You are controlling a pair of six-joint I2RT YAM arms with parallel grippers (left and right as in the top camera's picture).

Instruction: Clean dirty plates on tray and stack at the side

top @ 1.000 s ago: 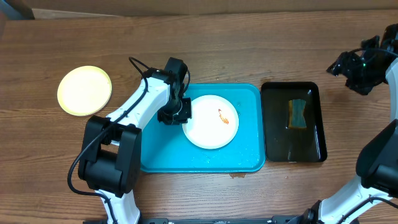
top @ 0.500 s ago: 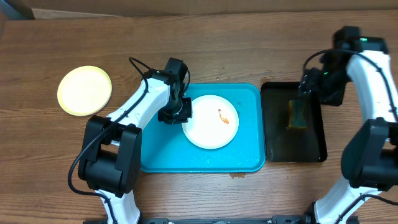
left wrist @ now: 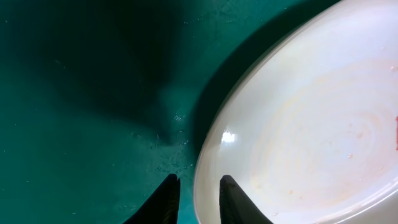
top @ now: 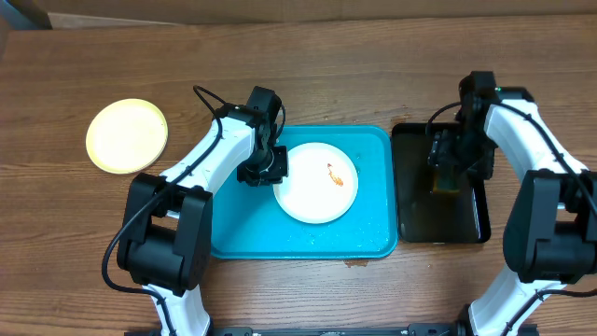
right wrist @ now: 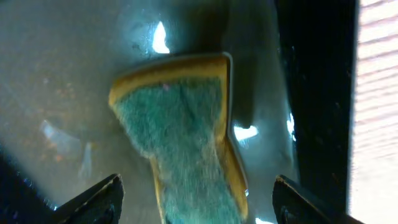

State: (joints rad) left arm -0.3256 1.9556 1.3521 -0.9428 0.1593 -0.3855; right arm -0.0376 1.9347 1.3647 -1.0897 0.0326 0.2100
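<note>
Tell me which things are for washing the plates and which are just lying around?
For the job: white plate, turquoise tray, pale yellow plate, sponge, black tray, left pincer part open at the white plate's rim, right pincer open over the sponge.
Just lying about: the wooden table underneath.

Robot lab: two arms at wooden table.
</note>
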